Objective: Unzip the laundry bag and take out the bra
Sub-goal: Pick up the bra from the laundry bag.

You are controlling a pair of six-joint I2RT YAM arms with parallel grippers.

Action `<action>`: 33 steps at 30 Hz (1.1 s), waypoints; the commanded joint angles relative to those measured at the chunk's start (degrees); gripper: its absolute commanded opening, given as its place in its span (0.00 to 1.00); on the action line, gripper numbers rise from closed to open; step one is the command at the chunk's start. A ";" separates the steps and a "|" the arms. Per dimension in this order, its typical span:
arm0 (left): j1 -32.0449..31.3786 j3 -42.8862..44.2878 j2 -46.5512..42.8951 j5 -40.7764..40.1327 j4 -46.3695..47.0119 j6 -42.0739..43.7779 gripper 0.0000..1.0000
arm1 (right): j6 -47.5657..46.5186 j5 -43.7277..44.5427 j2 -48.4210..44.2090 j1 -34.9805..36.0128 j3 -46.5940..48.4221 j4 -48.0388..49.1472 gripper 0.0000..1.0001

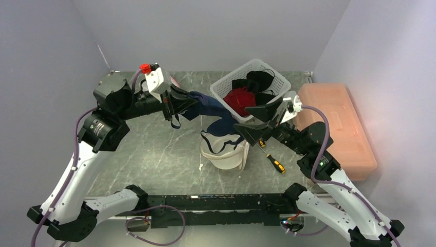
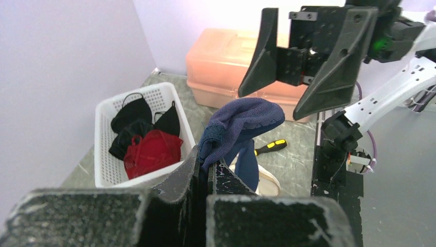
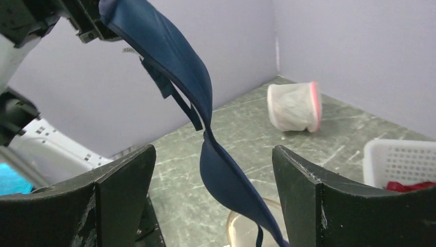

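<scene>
Left gripper [image 2: 206,165]: jaws fully closed, clamping one end of the navy bra [image 2: 247,121], which hangs lifted above the table [image 1: 154,154]. Right gripper [image 1: 240,117]: jaws spread wide, one on each side of the hanging bra, clear of the fabric. The white laundry bag [image 1: 223,154] lies open directly beneath the bra.

The left arm [image 1: 71,177] and right arm [image 1: 349,203] are wearing white shells over black joints, purple cables [image 1: 77,135] trailing along each. Black wedge-shaped fingers [image 3: 121,195] are showing scuffed edges; a red knob [image 1: 145,67] is capping the left wrist's white block [image 1: 156,80].
</scene>
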 commanded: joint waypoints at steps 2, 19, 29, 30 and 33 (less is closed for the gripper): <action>-0.08 3.63 -0.27 5.21 2.17 2.31 0.03 | -0.07 -11.90 4.73 -0.87 4.71 2.05 0.84; -0.07 3.66 0.73 5.61 4.48 1.31 0.03 | 4.44 -17.97 14.30 -0.79 9.38 4.45 0.61; -0.05 2.38 0.51 5.89 5.17 0.71 0.03 | 7.01 -18.89 17.12 -0.75 8.71 9.10 0.46; -0.02 2.11 0.52 5.76 5.26 0.67 0.03 | 7.34 -19.20 17.37 -0.72 8.79 9.53 0.47; -0.11 1.65 0.56 5.97 5.44 0.56 0.03 | 7.62 -19.84 18.25 -0.56 9.35 9.90 0.47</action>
